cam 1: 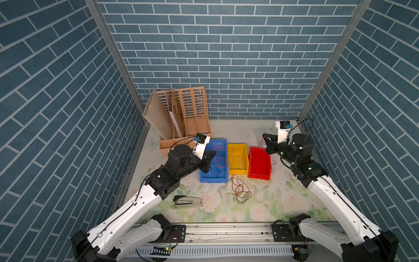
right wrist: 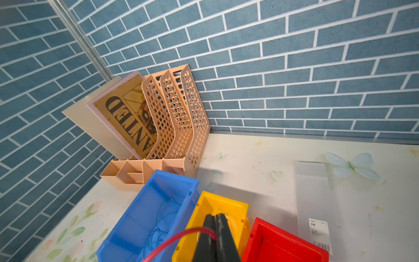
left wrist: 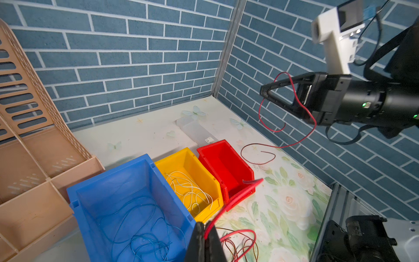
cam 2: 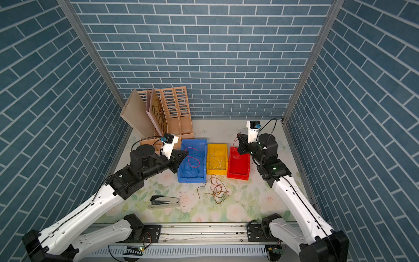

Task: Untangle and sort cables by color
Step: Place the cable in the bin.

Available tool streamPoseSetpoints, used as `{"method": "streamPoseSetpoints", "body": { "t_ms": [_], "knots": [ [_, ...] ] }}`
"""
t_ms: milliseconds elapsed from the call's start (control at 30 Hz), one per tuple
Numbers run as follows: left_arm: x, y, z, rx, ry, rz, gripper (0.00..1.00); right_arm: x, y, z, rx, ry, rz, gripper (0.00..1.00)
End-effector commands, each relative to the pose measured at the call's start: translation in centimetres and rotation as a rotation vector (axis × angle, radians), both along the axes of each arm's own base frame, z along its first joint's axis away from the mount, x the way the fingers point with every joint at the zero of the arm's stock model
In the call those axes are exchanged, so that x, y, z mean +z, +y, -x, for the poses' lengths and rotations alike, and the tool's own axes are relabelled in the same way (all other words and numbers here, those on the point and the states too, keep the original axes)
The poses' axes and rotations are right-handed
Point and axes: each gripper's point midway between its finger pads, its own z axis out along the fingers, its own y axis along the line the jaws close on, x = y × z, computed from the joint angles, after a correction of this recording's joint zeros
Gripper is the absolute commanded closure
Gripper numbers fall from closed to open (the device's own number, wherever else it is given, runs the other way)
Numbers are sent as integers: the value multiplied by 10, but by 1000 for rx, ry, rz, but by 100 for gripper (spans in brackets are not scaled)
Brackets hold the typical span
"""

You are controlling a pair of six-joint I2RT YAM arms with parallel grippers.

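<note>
Left end effector [cam 1: 214, 154] is out over the blue bin [cam 1: 213, 180], its jaws pressed tight together on a red cable [left wrist: 235, 197], and in both top views that strand loops above the bin's open top. Across the table [cam 1: 278, 204], the right end effector [left wrist: 263, 90] hangs high over the far corner of the red bin [cam 1: 259, 176], clamped just as tightly on a second red strand [right wrist: 176, 236]. In the left wrist view that strand drapes across the jaws, drops away and curls onto the table just beside the red bin. Whether the two arms have the same cable or two separate ones, I can't tell from here. The three bins sit side by side in a row: blue, then the yellow bin [cam 1: 237, 172], then red. Down in the blue bin lies a loose nest of blue cables [left wrist: 140, 240], and the yellow bin has whitish cables [left wrist: 190, 190] coiled on its floor. On the near side of the bins, a tangle of red-brown cables [cam 1: 239, 191] lies on the floral table, close to the yellow bin's near edge. A stapler [cam 1: 187, 202] lies well to the left of that tangle, and a beige file organiser [cam 1: 192, 113] stands in the back left corner against the wall.
</note>
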Motion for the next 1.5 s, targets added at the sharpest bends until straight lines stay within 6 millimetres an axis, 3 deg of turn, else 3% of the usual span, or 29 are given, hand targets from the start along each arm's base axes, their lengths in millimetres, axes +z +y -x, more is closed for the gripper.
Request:
{"method": "streamPoseSetpoints", "body": {
  "t_ms": [0, 200, 433, 900, 1067, 1300, 1467],
  "knots": [
    [1, 2, 3, -1, 9, 26, 100, -6, -8, -11, -31, -32, -4, 100],
    [-4, 2, 5, -6, 25, 21, 100, -42, -25, -28, -69, 9, -11, 100],
    [-7, 4, 5, 2, 33, 13, 100, -85, -28, -39, -73, 79, -17, 100],
    [-16, 0, 4, -5, 56, 17, 100, -150, -41, -38, -121, 270, 66, 97],
    [-18, -2, 4, -13, 63, 23, 100, -163, -42, -35, -109, 333, 107, 85],
    [-20, -4, 3, -15, 68, 24, 100, -175, -49, -25, -125, 399, 164, 53],
    [-21, -7, 1, -22, 70, 29, 100, -173, -51, -19, -122, 430, 178, 44]
  ]
}}
